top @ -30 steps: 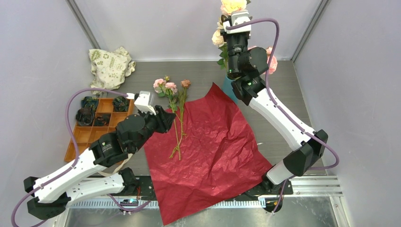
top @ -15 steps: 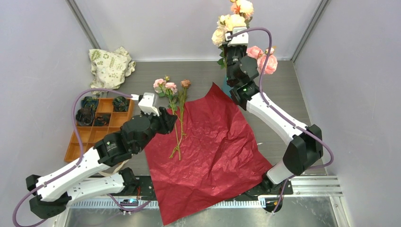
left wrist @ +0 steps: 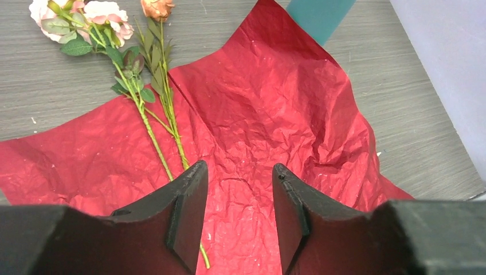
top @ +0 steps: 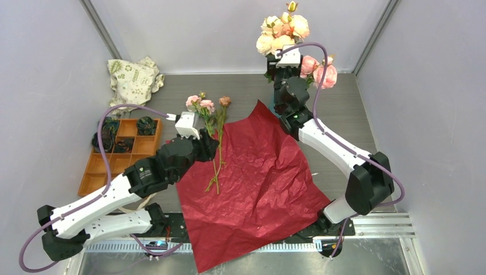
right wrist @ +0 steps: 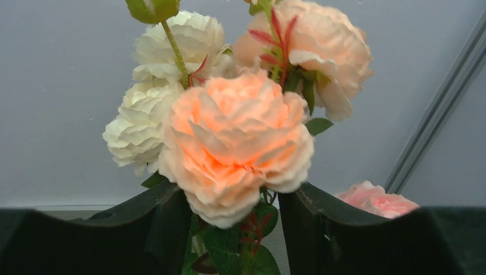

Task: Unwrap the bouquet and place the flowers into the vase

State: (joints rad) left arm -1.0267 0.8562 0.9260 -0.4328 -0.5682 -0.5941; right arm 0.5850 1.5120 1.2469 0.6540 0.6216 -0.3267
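Grey wood-grain bench (top: 240,86) between pale walls, and a sheet of dark red crinkly wrapping paper (top: 258,183) is lying spread open across the middle of it. Along the paper's far-left edge, a few long green-stemmed roses with pink heads (top: 215,154) are lying flat, stems on the paper and heads out on the bench. The left gripper (left wrist: 239,169) is hovering high over the paper just beside those stems, jaws standing apart and gripping nothing.

At the paper's far corner the small teal-blue cylindrical vase (left wrist: 321,17) is standing. Above it a bunch of cream, peach and pink roses (top: 283,31) is rising, though the right arm is hiding where the stems end. The right gripper (right wrist: 238,189) is sitting around those stems, jaws parted either side and not pinching. Left of the paper an orange compartment tray (top: 109,166) is sitting, with a white cloth bag with green print (top: 133,74) behind it.
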